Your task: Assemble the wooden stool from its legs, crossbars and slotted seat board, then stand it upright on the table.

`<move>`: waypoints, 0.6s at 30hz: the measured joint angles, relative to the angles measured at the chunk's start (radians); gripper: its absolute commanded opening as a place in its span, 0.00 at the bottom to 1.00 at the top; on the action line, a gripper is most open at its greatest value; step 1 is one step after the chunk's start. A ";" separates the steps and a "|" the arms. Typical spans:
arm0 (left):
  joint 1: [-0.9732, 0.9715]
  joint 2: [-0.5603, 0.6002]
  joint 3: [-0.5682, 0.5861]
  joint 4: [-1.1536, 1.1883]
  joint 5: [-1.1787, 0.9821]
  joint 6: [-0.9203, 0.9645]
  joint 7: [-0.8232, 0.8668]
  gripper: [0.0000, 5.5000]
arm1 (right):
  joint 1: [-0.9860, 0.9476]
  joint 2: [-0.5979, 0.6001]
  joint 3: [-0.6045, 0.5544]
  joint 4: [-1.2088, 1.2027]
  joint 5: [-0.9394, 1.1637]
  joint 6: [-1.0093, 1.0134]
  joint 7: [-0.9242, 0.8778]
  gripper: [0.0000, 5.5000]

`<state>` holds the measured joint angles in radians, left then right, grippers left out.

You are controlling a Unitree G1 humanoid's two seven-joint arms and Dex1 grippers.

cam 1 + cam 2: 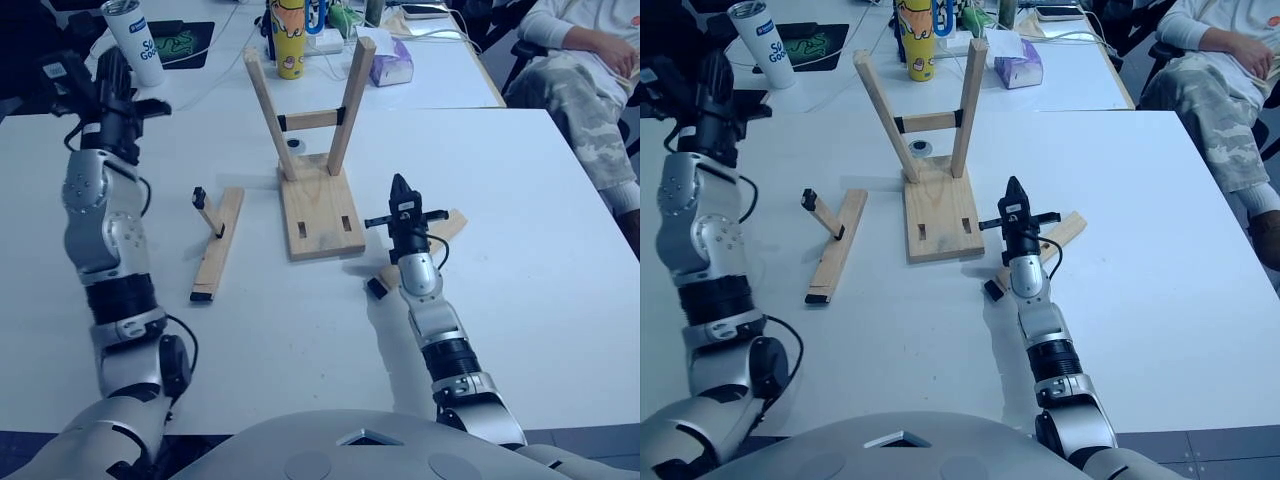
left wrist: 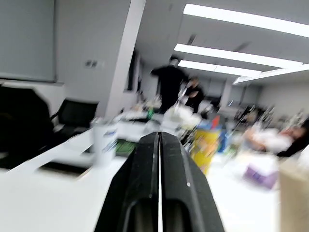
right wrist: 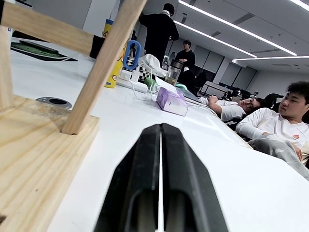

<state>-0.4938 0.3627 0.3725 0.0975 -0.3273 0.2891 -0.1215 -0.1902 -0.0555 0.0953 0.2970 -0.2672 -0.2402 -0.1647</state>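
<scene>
White table, busy office behind. Board lies slots-up at centre with a leg pair standing in its far end, so assembly seems to run upside down. Left leg lies left of the board, right leg right of it. Right end effector hovers just right of the board, pinched closed and empty. Left end effector is raised far left of it, closed and empty.

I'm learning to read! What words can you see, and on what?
White cup: blue print, looks like "So Good", partly cut off.
Yellow cup: a picture, no words I can read.
Purple tissue pack: print too blurred.
Seat board: no words.
</scene>
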 measured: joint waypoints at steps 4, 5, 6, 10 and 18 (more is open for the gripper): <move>0.125 0.082 -0.033 0.132 0.060 0.137 -0.040 0.15 | 0.002 0.007 0.000 -0.001 0.000 -0.001 -0.019 0.00; 0.170 0.095 -0.053 0.129 0.060 0.174 -0.077 0.18 | 0.003 0.011 -0.001 -0.001 0.000 -0.002 -0.023 0.00; 0.202 0.104 -0.070 0.119 0.059 0.202 -0.108 0.20 | 0.005 0.013 -0.001 -0.002 -0.001 -0.002 -0.027 0.00; 0.269 0.172 -0.120 0.043 0.033 0.306 -0.263 0.30 | 0.006 0.016 -0.002 -0.002 -0.001 -0.003 -0.040 0.00; 0.301 0.362 -0.137 -0.040 0.005 0.485 -0.457 0.51 | 0.006 0.017 -0.008 -0.002 -0.001 -0.005 -0.060 0.00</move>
<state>-0.1928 0.7243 0.2360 0.0570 -0.3226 0.7739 -0.5782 -0.1840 -0.0385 0.0872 0.2952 -0.2685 -0.2451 -0.2244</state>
